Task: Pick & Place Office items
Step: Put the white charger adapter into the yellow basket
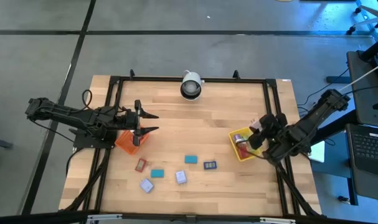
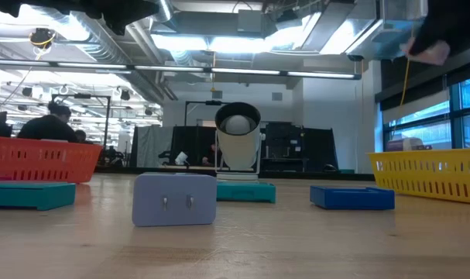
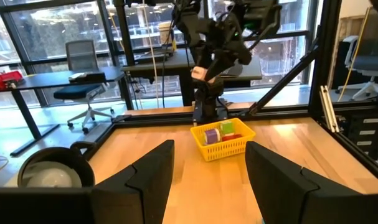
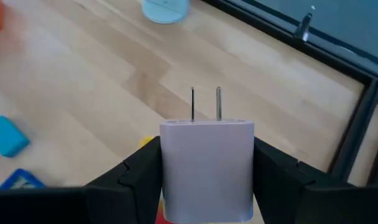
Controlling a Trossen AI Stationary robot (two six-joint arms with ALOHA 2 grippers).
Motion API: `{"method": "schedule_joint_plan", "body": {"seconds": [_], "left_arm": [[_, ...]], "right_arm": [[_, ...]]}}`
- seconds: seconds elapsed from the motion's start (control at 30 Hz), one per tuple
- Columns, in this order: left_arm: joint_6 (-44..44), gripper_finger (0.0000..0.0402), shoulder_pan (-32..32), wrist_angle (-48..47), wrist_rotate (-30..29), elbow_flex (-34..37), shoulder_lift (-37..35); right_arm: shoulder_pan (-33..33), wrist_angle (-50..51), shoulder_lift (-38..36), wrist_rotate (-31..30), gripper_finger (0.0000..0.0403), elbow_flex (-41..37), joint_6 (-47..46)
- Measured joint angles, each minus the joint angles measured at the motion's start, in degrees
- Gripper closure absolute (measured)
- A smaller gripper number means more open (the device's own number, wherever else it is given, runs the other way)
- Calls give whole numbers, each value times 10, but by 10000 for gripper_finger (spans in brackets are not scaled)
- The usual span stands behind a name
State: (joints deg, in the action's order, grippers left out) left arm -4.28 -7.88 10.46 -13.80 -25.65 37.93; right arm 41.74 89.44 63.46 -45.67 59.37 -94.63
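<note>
Lavender charger (image 4: pixel 207 168), prongs forward, in right hand (image 4: pixel 207 186)

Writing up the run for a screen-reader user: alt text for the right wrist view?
The right gripper is shut on a lavender plug block, held between its two dark fingers with the two metal prongs pointing away from the camera. Beyond it lies the wooden table, with a teal block and a dark blue item at one side.

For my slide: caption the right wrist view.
Right tool holds a lavender plug adapter, prongs up, above the wooden table.
</note>
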Motion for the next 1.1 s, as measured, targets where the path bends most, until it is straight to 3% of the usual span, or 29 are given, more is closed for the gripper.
{"method": "schedule_joint_plan", "body": {"seconds": [0.23, 0.47, 0.7, 1.1], "left_arm": [[0, 208, 0, 0, 0, 0, 0], [29, 208, 7, 5, -61, 0, 10], [60, 208, 48, 18, -113, 0, 56], [37, 208, 88, 122, -135, 0, 175]], "right_arm": [[13, -77, -75, 16, 204, -127, 8], [27, -302, -101, 15, 204, -245, 78], [28, -448, -97, -26, 204, -257, 174], [28, -469, -90, -29, 204, -296, 164]]}}
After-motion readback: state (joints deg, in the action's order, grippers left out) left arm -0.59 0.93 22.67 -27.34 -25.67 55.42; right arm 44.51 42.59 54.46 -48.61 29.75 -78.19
